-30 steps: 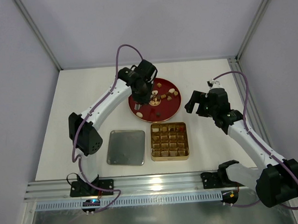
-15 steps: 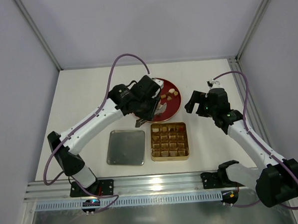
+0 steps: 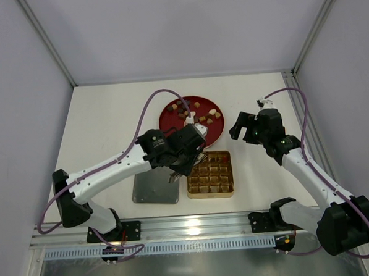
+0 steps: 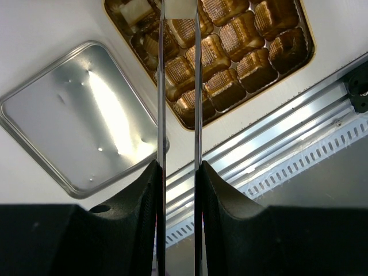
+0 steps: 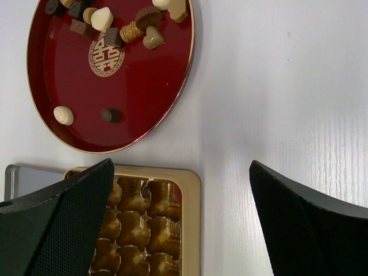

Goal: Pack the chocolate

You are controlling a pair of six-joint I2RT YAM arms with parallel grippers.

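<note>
White chocolate (image 4: 180,8) in left claw (image 4: 179,12)

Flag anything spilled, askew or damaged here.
Nothing stands out. Chocolates sit inside the plate; tin and lid lie flat side by side; left gripper holds a white piece over the tin.

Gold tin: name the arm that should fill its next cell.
Left. The left gripper pinches a white chocolate right over the tin cells; the right gripper hangs open and empty beside the plate.
</note>
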